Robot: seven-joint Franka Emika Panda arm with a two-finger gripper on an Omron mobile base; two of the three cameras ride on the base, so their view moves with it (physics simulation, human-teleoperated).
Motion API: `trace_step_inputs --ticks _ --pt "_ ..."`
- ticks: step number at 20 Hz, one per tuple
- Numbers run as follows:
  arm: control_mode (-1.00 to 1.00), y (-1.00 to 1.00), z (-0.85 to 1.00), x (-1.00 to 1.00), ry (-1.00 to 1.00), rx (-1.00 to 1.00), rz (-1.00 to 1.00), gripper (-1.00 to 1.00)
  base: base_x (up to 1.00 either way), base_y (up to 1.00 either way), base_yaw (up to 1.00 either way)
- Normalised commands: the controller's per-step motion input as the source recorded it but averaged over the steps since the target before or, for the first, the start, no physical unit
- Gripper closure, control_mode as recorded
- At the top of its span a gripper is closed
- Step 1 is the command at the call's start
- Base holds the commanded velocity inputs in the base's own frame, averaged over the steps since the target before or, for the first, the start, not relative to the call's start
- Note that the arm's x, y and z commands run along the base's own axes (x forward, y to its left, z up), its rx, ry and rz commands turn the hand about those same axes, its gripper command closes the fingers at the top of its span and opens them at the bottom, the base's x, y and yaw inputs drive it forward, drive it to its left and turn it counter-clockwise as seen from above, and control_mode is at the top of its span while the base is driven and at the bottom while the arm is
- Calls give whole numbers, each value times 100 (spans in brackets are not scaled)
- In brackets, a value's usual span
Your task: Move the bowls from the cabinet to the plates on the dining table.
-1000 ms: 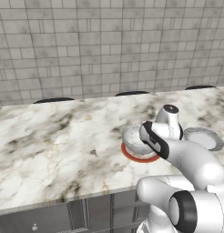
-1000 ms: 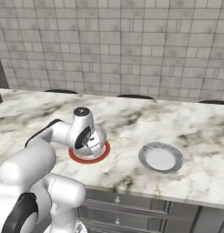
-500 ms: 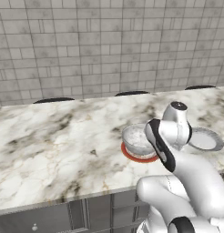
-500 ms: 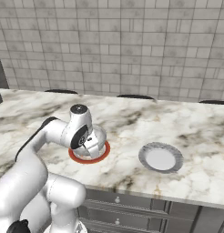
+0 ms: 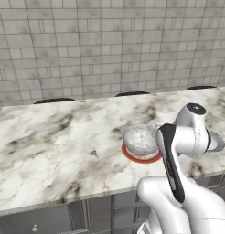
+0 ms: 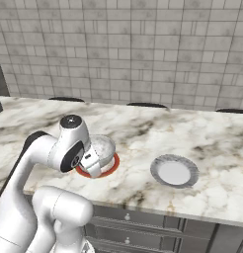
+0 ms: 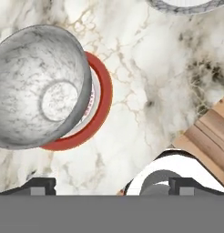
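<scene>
bowl (image 7: 43, 88) on red plate (image 7: 101, 102), gripper (image 7: 111, 185) beside

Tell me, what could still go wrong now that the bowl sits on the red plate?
Two risks, I think. The bowl sits roughly centred on the red plate, but a knock might still slide it off. The open gripper hangs close beside it, and the arm could clip the bowl as it pulls away. The grey plate has no bowl, but the job looks done.
</scene>
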Motion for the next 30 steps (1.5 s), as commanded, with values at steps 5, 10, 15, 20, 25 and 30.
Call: trace_step_inputs --ticks 5,10,15,20,25,30 --pt "-100 0 86 -48 -3 -8 21 -100 0 0 0" --pt "-100 0 84 -45 0 -14 26 -100 0 0 0" --pt "-100 9 57 -64 0 -16 28 -100 0 0 0" --pt "-100 14 56 -87 0 -13 22 -100 0 0 0" --pt "-100 13 34 -40 0 -6 11 -100 0 0 0" --pt "-100 2 0 0 0 0 0 -100 0 0 0"
